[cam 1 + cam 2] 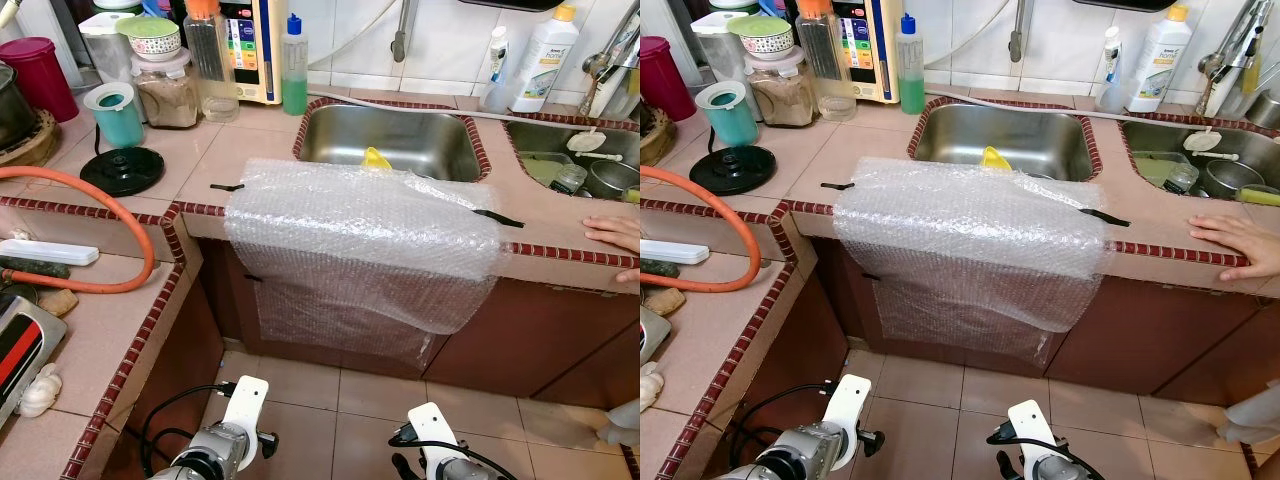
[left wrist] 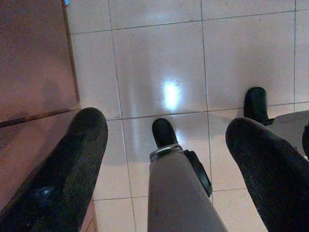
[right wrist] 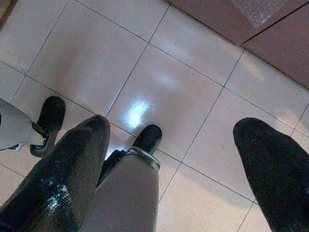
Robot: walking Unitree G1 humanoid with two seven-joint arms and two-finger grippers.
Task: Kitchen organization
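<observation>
A tiled kitchen counter (image 1: 250,150) runs across in front of me, with a steel sink (image 1: 390,140) set in it. A sheet of bubble wrap (image 1: 360,235) is taped over the counter edge in front of that sink and hangs down the cabinet. Something yellow (image 1: 376,158) sticks up at the sink's near rim. Both arms hang low over the floor, the left arm (image 1: 225,440) and the right arm (image 1: 435,450). My left gripper (image 2: 166,121) is open over pale floor tiles, holding nothing. My right gripper (image 3: 175,123) is open too, above the tiles near the cabinet base.
A person's hand (image 1: 615,235) rests on the counter at the right. A second sink (image 1: 580,165) holds dishes. At the back left stand a green soap bottle (image 1: 294,70), jars (image 1: 168,90), a teal cup (image 1: 118,112) and a black round base (image 1: 122,170). An orange hose (image 1: 100,200) loops over the left counter.
</observation>
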